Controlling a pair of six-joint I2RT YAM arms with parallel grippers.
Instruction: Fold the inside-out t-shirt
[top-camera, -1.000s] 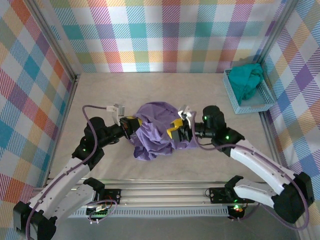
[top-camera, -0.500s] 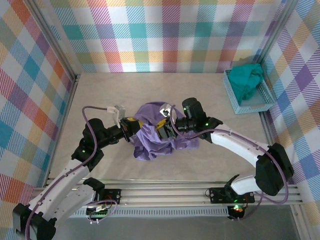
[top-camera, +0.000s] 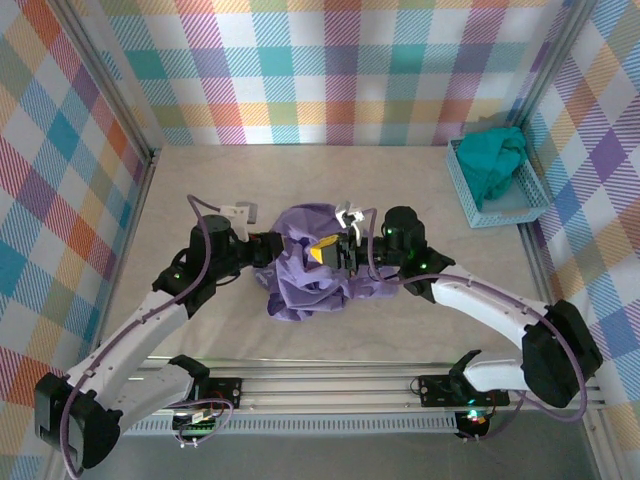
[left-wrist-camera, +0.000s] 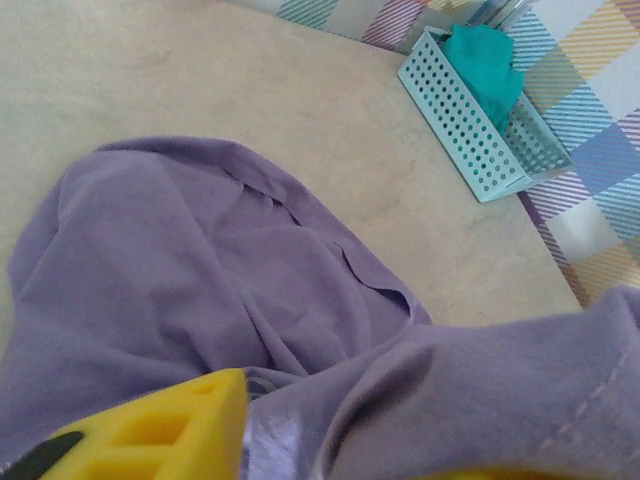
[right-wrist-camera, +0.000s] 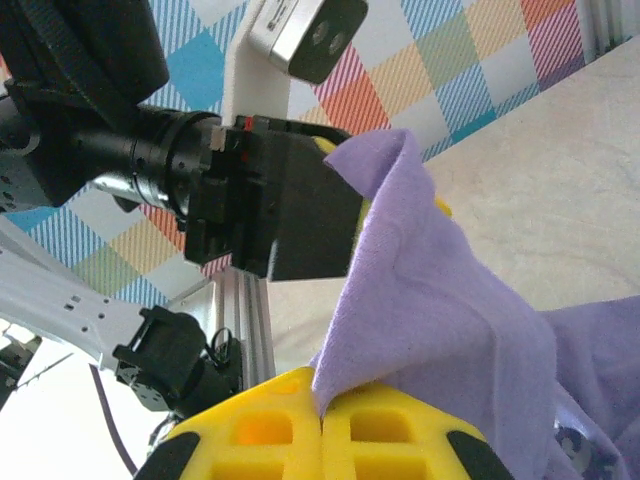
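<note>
Now | t-shirt (top-camera: 300, 282) crumpled, lavender | right fingers (right-wrist-camera: 255, 435) pinch its fold | left fingers (left-wrist-camera: 150, 432) spread

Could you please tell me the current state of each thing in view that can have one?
t-shirt: crumpled in a heap, unfolded, one edge lifted.
right claw: shut on the t-shirt's edge.
left claw: open, cloth lying across it.
teal garment: bunched up inside the basket.
basket: upright in the far right corner, holding the teal garment.
</note>
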